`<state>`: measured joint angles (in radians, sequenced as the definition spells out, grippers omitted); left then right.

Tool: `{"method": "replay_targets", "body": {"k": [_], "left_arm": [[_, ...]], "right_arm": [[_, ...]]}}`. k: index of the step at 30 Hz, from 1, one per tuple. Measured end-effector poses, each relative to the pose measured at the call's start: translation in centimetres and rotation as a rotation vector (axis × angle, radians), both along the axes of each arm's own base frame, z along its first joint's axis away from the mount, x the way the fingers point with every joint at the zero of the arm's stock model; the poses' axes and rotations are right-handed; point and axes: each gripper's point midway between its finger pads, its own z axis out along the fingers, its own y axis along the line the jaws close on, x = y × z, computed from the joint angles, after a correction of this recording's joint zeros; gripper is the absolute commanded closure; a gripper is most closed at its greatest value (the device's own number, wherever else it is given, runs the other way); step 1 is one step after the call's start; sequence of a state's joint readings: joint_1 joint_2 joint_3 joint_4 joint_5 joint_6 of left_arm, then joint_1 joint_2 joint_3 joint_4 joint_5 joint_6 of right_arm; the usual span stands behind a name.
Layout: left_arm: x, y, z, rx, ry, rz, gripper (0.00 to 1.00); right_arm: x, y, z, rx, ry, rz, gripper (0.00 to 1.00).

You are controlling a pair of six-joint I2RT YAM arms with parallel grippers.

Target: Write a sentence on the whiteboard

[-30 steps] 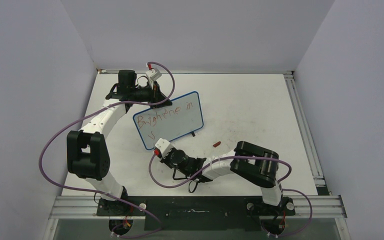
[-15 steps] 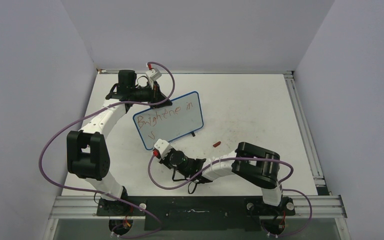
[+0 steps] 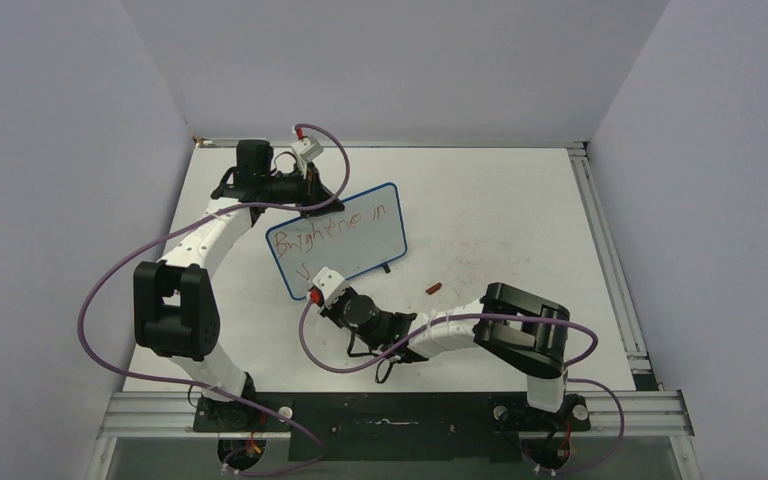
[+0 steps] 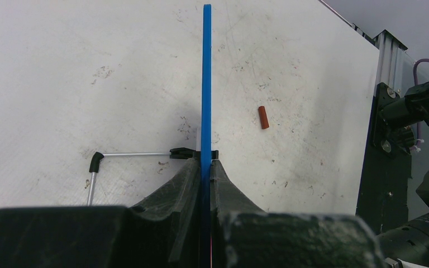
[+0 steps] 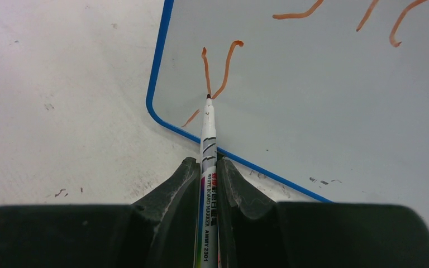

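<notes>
The whiteboard [image 3: 360, 248] with its thin blue frame stands tilted near the table's middle-left. The sentence [image 3: 335, 226] in red reads "Brightene in" on the top line, and a "y"-like stroke [image 5: 219, 70] begins the second line. My left gripper [image 4: 206, 163] is shut on the whiteboard's blue top edge [image 4: 206, 84], seen edge-on. My right gripper [image 5: 208, 163] is shut on a white marker [image 5: 208, 145]. The marker's tip touches the board at the fork of the "y" stroke, near the lower left corner.
A small red marker cap [image 3: 433, 289] lies on the tabletop to the right of the board and also shows in the left wrist view [image 4: 263, 117]. The board's wire stand with black feet [image 4: 95, 163] rests behind it. Metal rails [image 3: 615, 260] run along the right edge.
My right gripper has moved slightly up and toward the board, bringing the marker along the "y" stroke. The left arm and the board have not moved.
</notes>
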<state>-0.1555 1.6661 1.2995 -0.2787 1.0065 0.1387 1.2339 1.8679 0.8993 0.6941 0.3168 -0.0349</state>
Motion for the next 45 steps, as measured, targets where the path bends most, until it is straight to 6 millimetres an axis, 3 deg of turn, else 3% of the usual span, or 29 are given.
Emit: {"method": "replay_targets", "body": {"k": [23,40,45], "left_arm": [[0.0,0.0,0.0,0.0,0.0,0.0,1.0],[0.0,0.0,0.0,0.0,0.0,0.0,1.0],[0.0,0.0,0.0,0.0,0.0,0.0,1.0]], "right_arm": [[0.5,0.0,-0.4,-0.005,0.004,-0.006,0.95],[-0.2,0.1,-1.9,-0.019,0.036,0.017,0.95],[-0.5,-0.8,-2.7,-0.037,0.042,0.018,0.95]]}}
